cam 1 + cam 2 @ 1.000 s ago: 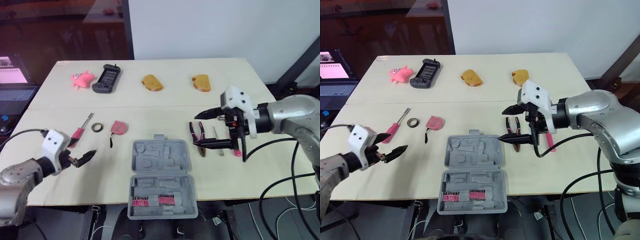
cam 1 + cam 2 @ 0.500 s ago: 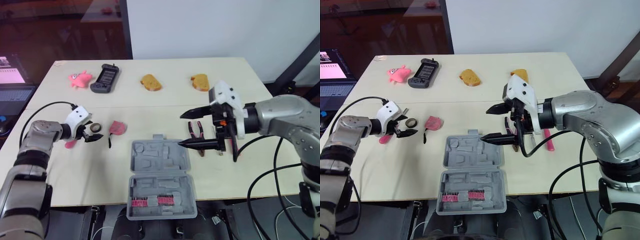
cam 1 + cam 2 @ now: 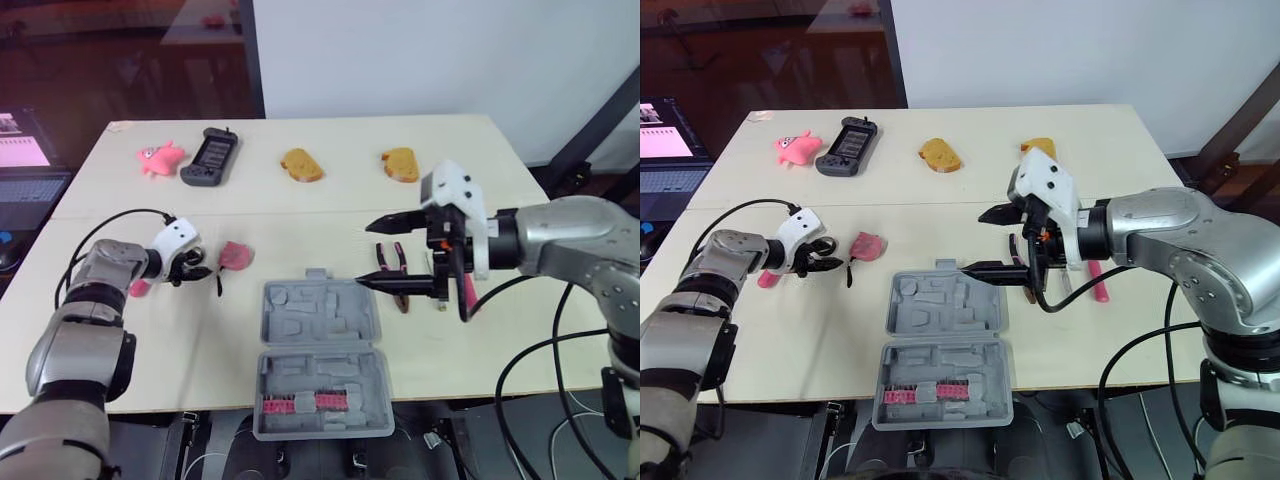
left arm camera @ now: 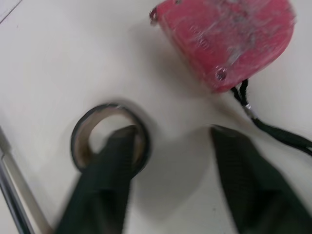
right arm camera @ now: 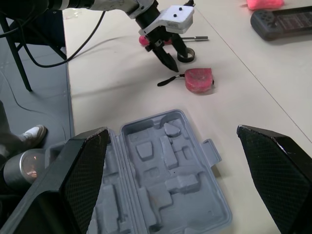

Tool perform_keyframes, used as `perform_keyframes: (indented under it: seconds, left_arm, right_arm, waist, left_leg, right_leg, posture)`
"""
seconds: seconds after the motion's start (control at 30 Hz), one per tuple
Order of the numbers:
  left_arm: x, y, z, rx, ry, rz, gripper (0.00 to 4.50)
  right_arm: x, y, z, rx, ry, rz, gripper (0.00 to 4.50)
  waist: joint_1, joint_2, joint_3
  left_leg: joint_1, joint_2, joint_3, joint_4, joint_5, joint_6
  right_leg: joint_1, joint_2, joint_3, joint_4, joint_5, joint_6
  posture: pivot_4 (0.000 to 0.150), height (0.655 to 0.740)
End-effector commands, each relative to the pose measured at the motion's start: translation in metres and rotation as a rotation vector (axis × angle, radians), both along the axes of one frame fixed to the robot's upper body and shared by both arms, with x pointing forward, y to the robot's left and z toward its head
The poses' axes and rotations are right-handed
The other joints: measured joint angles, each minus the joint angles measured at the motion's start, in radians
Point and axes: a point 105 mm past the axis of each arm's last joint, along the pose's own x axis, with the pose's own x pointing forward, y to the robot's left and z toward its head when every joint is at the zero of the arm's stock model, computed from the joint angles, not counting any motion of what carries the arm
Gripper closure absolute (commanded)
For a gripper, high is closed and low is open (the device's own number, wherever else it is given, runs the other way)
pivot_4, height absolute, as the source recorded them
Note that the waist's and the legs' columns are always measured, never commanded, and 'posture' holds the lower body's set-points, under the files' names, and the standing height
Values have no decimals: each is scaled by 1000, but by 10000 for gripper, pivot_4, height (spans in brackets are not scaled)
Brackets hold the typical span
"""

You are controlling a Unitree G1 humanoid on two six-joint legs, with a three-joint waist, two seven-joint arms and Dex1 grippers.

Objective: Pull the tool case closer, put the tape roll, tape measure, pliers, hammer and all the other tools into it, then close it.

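left wrist view: left hand (image 4: 173, 129) spread, one finger (image 4: 111, 163) over the tape roll (image 4: 78, 141).

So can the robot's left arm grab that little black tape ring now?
Probably yes. The left gripper hangs right at the small black tape roll, jaws open, one over its rim. The pink tape measure lies apart, so nothing blocks.
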Motion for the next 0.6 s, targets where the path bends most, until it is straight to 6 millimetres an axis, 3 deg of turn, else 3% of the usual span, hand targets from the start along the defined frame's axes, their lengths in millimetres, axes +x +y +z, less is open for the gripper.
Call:
perform_keyframes:
  seconds: [0.03,0.07,0.23,0.43,0.6]
  left_arm:
    - [2,10,6,20,-18,39,40616]
    - [2,11,5,16,-16,52,44464]
    - [1,13,9,-12,-18,65,44464]
    - [-4,15,30,-93,-6,0,44464]
    - [-19,20,42,-113,42,-103,44464]
  right_arm:
    - [-3,-2,9,-3,-54,-7,0]
    - [-2,-3,9,-5,-57,-9,0]
    - [-2,-3,9,-7,-60,-11,0]
    - [0,-3,6,-7,-53,-11,0]
    - [1,0,3,5,-50,-3,0]
  waist:
    - [0,0,0]
    - [0,0,0]
    - [0,0,0]
    - [-1,0,0]
    - [-1,-1,0]
  left_leg:
    - [0,0,0,0,0,0]
    - [0,0,0,0,0,0]
    - [0,0,0,0,0,0]
    - [0,0,0,0,0,0]
    - [0,0,0,0,0,0]
  right_leg:
    - [0,0,0,0,0,0]
    - [0,0,0,0,0,0]
    - [0,0,0,0,0,0]
    - [0,0,0,0,0,0]
    - [0,0,0,0,0,0]
  posture:
    - [1500,7188]
    - [1500,7188]
    - [1500,7188]
    - [1500,7188]
    - [1500,7188]
